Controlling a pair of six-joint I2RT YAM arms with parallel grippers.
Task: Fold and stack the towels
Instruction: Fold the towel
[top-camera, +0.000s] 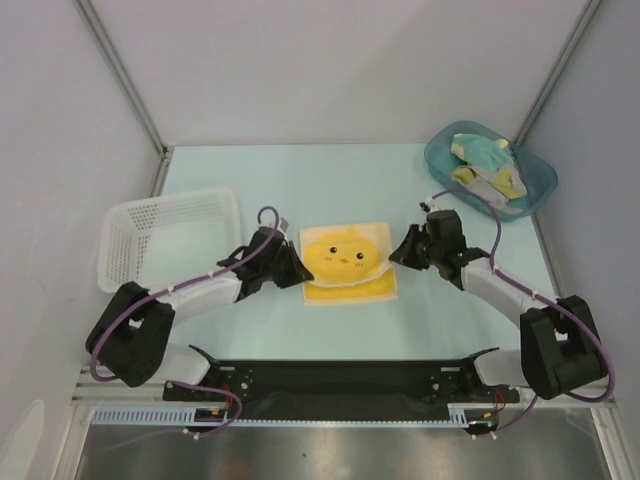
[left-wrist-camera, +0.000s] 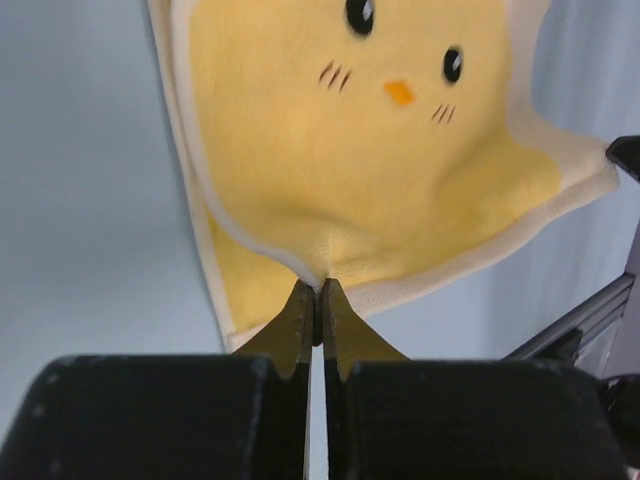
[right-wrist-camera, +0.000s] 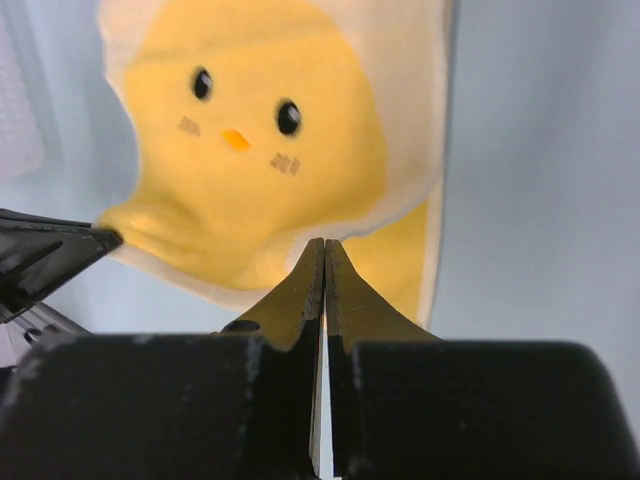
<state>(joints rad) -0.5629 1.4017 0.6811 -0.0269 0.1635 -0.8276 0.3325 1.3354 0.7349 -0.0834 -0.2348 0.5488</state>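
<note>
1. Left gripper (top-camera: 297, 268). Its fingers are pressed together. The left wrist view shows a pinch of cloth edge caught at their very tips.

2. Right gripper (top-camera: 399, 252). Its fingers are likewise closed, with no gap. In the right wrist view the tips meet the cloth's pale border and seem to nip it, though the contact itself is partly hidden.

3. Yellow soft square towel with a chick face (top-camera: 345, 260). It lies face up on the pale teal table (top-camera: 300, 185), directly between the two grippers and touching both. From each gripper it lies straight ahead of the fingertips. The wrist views show, as the overhead view does, that the face layer (left-wrist-camera: 360, 170) is lifted at the pinch, over a second yellow layer with a cream edge.

4. Teal translucent plastic tub (top-camera: 438, 160) (overhead view only). It stands well beyond the right gripper, off to its right, and holds crumpled pale yellow and teal towels (top-camera: 482, 160).

5. White mesh basket (top-camera: 118, 222) (overhead view and the upper left edge of the right wrist view). It stands off to the left of the left gripper, beside that arm.
</note>
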